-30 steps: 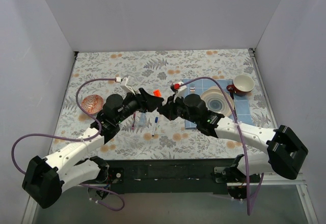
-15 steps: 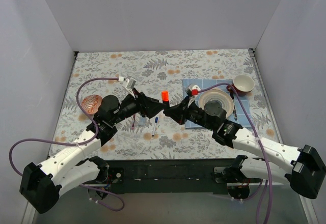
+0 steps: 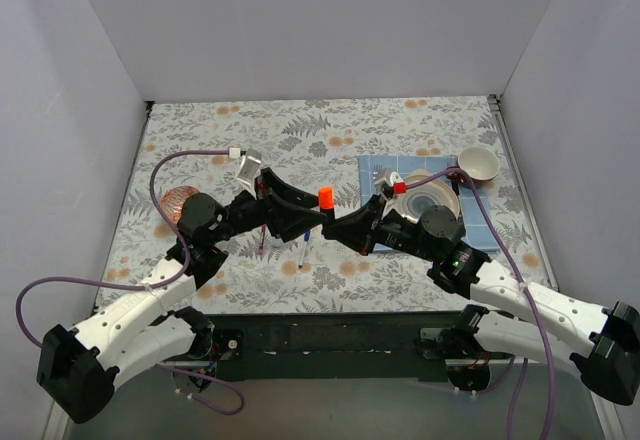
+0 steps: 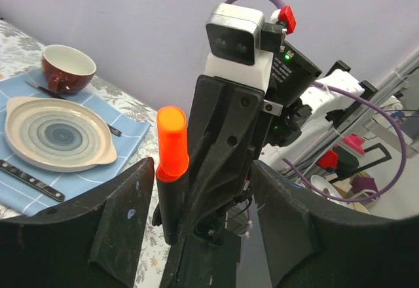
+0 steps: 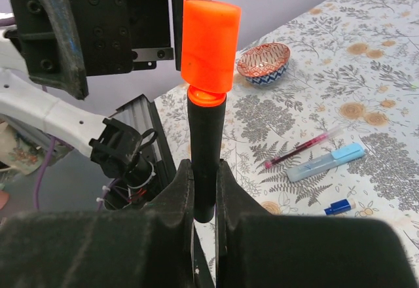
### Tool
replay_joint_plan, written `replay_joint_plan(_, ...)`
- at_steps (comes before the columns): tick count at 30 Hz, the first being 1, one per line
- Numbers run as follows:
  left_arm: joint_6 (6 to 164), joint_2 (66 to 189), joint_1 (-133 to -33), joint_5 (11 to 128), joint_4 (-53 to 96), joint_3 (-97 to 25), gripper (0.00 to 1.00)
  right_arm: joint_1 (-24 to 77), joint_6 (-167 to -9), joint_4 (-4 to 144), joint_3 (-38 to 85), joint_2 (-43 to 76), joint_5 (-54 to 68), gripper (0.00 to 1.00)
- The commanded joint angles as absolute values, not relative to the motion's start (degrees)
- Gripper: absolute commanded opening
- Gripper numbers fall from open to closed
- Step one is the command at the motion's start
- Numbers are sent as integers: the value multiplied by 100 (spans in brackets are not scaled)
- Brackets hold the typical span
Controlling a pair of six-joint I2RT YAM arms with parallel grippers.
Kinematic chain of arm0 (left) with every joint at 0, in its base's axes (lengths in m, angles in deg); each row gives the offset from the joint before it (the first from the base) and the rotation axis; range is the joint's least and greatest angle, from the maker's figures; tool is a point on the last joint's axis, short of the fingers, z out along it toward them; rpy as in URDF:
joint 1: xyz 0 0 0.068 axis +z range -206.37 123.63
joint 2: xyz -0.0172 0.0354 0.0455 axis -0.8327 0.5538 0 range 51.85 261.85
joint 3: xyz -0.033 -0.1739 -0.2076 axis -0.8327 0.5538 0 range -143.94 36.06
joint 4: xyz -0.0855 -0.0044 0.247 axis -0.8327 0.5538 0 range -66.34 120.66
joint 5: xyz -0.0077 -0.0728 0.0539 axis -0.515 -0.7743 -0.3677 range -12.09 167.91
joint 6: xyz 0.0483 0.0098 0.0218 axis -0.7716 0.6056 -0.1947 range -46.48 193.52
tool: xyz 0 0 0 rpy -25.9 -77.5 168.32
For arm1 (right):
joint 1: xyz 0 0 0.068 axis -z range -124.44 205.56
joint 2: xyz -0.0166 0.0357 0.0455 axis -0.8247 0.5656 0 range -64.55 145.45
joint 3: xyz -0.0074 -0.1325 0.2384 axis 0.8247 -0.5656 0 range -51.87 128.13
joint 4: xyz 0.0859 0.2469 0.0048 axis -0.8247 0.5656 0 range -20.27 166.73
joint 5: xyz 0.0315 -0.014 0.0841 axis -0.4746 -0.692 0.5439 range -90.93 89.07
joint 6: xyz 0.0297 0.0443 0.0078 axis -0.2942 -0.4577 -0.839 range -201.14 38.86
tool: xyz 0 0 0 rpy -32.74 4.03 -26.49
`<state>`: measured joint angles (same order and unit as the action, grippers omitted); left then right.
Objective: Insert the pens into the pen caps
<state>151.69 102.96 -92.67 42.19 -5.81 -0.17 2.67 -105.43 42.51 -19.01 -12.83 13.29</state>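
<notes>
My right end effector (image 5: 203, 193) is closed tight on the black marker (image 5: 205, 137), gripping it low on the barrel so it stands upright between the fingers. The orange-red cap (image 5: 209, 38) sits on the marker's top end, tipped slightly to one side, with an orange collar showing just beneath it. All of this is held up off the bench (image 3: 400, 120), out in the middle between my two arms.

My left end effector (image 4: 203, 170) is open and holding nothing. Its fingers (image 4: 124, 226) stand wide on either side of the capped marker and the right end effector. I cannot tell whether the near finger touches the barrel.

Down on the bench lie the thin maroon-red pen (image 5: 303, 149) and the light-blue marker (image 5: 325, 162), close side by side. The white pen (image 5: 340, 205) lies a little apart from them. A plate (image 4: 59, 137) and a cup (image 4: 67, 67) sit off on the blue mat (image 4: 26, 88).
</notes>
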Motion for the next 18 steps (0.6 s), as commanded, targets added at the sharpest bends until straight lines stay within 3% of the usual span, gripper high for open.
replay_joint_plan(1,15306,10353,-9294,3819,-1201,151,56,273,-10689,3774,-1900,-1419,1647,1)
replay_joint_plan(10,15473,10634,-9302,3617,-1632,354,48,273,-10838,3308,-1971,-1376,1928,1)
replay_joint_plan(13,15517,10722,-9302,3582,-1817,397,36,273,-10865,3264,-1961,-1314,1981,1)
replay_joint_plan(18,15596,10749,-9320,3459,-2186,468,0,273,-10935,3168,-1997,-1252,2034,1)
